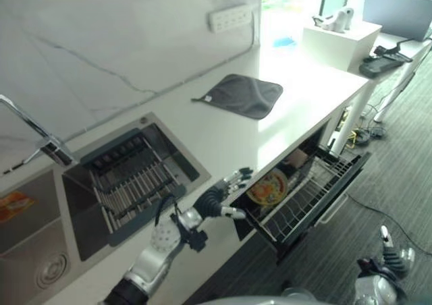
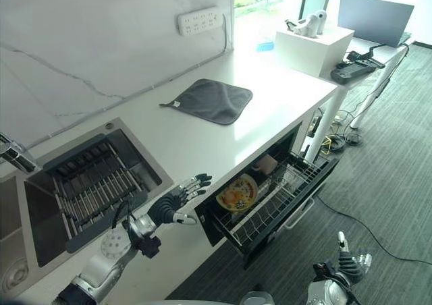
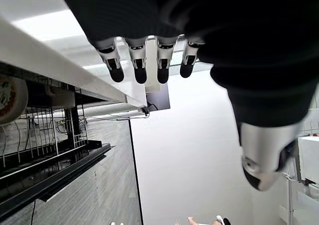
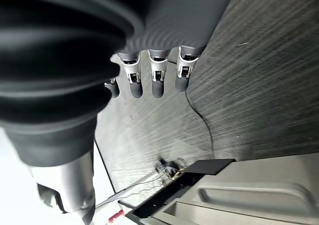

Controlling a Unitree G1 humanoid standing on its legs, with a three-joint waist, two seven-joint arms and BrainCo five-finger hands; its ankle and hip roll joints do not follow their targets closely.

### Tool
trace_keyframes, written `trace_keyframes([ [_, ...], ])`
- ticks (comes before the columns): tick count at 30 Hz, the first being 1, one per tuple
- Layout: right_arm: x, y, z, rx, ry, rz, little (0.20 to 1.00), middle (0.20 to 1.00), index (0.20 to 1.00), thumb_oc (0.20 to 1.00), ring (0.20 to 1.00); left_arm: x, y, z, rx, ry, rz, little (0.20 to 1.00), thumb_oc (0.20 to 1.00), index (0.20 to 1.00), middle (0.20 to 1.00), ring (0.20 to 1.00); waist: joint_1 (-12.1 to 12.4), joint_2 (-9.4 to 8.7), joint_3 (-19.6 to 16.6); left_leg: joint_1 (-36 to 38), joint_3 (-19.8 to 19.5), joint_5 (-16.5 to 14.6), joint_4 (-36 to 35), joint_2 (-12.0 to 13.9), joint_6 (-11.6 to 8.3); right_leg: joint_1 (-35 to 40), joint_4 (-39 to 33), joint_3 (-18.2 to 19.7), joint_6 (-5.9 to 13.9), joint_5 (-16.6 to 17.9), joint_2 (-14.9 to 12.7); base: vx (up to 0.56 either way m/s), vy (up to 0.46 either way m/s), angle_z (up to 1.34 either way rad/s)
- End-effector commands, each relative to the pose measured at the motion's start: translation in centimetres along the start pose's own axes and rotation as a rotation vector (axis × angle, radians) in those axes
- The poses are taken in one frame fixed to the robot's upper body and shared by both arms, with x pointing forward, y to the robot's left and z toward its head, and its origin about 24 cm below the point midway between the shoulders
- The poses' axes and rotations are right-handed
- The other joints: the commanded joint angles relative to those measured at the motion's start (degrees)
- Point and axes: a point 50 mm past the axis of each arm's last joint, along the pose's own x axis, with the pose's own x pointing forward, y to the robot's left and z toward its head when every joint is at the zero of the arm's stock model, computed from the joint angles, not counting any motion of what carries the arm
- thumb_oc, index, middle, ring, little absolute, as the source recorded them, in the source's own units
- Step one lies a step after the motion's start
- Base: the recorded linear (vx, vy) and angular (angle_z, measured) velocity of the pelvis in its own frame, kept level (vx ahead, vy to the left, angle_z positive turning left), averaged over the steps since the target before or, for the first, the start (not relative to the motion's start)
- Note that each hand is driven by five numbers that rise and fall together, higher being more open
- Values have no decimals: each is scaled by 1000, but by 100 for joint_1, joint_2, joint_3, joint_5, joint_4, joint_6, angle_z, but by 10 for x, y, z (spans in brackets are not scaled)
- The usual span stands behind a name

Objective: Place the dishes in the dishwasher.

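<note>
Left eye view: left hand [image 1: 217, 200] hovered empty, fingers straight, just beside the pulled-out dishwasher rack [image 1: 317, 197]. Patterned plate [image 1: 267, 187] stood loaded in it. Right hand [image 1: 391, 254] hung low, relaxed. Likely next: push the rack shut.

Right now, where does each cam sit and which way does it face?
Left eye view: head, looking down at counter, left hand by open dishwasher rack.
Right eye view: same scene; right hand low over floor.
Left wrist view: along open fingers toward rack; shares plate with eyes.
Right wrist view: along fingers, floor.
</note>
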Motion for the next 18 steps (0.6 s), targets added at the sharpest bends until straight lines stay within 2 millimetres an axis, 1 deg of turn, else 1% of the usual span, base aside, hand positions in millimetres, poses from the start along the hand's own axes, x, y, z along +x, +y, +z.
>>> trace_keyframes([
  [1,14,38,23,120,-65,89,1000,1000,1000,1000,1000,20,6,30,76,-109,-169,1000,1000,1000,1000,1000,90,59,639,-222,95,-556,1214,157,304,-418,1970,-435,-388,-872,-58,-91,14,18],
  [2,15,42,22,126,-58,102,1000,1000,1000,1000,1000,25,0,29,56,-101,-222,1000,1000,1000,1000,1000,101,97,699,-291,47,-582,1342,132,311,-476,2138,-451,-421,-941,-73,-67,7,29],
  [3,16,45,19,125,-44,124,1000,1000,1000,1000,1000,33,-11,26,-17,-92,-303,1000,1000,1000,1000,1000,94,142,753,-314,-4,-635,1463,76,316,-487,2321,-469,-453,-1062,-91,-28,4,29],
  [4,16,48,18,105,-42,141,1000,1000,1000,1000,1000,37,-18,22,-69,-70,-346,1000,1000,1000,1000,1000,81,177,769,-319,-13,-642,1497,57,316,-491,2380,-471,-478,-1099,-82,14,3,34],
  [5,17,49,18,98,-42,150,1000,1000,1000,1000,1000,39,-25,16,-122,-43,-375,1000,1000,1000,1000,1000,52,200,783,-317,-8,-641,1517,50,309,-506,2446,-461,-491,-1134,-70,14,3,29],
  [6,18,49,18,96,-42,153,1000,1000,1000,1000,1000,40,-27,14,-144,-29,-380,1000,1000,1000,1000,1000,45,218,778,-332,-3,-615,1507,60,309,-522,2436,-462,-501,-1108,-51,32,7,25],
  [7,19,48,18,86,-39,157,1000,1000,1000,1000,1000,42,-33,6,-186,4,-390,1000,1000,1000,1000,1000,17,231,792,-324,5,-613,1532,70,297,-540,2515,-456,-510,-1138,-48,81,-4,13],
  [8,21,47,18,72,-39,167,1000,1000,1000,1000,1000,44,-44,-15,-250,103,-376,1000,1000,1000,1000,1000,-49,236,838,-294,18,-630,1580,67,266,-550,2653,-435,-534,-1226,-49,113,-22,6],
  [9,22,48,19,62,-43,175,1000,1000,1000,1000,1000,44,-50,-29,-283,179,-363,1000,1000,1000,1000,1000,-89,236,859,-291,32,-630,1598,72,251,-579,2737,-420,-554,-1270,-39,102,-40,5],
  [11,23,49,21,51,-50,184,1000,1000,1000,1000,1000,39,-61,-55,-321,296,-347,1000,1000,1000,1000,1000,-140,245,892,-345,46,-601,1626,113,225,-662,2818,-394,-601,-1295,-1,45,-41,1],
  [12,24,49,22,49,-53,186,1000,1000,1000,1000,1000,36,-64,-63,-325,335,-341,1000,1000,1000,1000,1000,-155,226,916,-357,44,-623,1665,113,212,-682,2886,-380,-612,-1357,-13,17,-50,-11],
  [13,26,50,26,45,-64,198,1000,1000,1000,1000,1000,28,-71,-83,-315,431,-315,1000,1000,1000,1000,1000,-191,209,983,-450,50,-609,1716,140,191,-795,2977,-352,-652,-1405,-5,-4,-50,-12],
  [14,27,51,27,47,-68,204,1000,1000,1000,1000,1000,25,-72,-90,-300,468,-294,1000,1000,1000,1000,1000,-198,203,1011,-505,51,-595,1732,157,182,-864,3014,-343,-666,-1417,-2,-70,-72,-16],
  [15,28,55,30,56,-71,225,1000,1000,1000,1000,1000,19,-72,-105,-278,543,-234,1000,1000,1000,1000,1000,-204,183,1080,-623,43,-553,1756,188,168,-1014,3083,-328,-695,-1426,9,-87,-59,-9],
  [18,28,64,32,88,-66,277,1000,1000,1000,1000,1000,5,-65,-127,-196,684,-104,1000,1000,1000,1000,1000,-191,164,1180,-786,21,-506,1809,211,170,-1209,3190,-305,-736,-1437,32,-65,-57,-9],
])
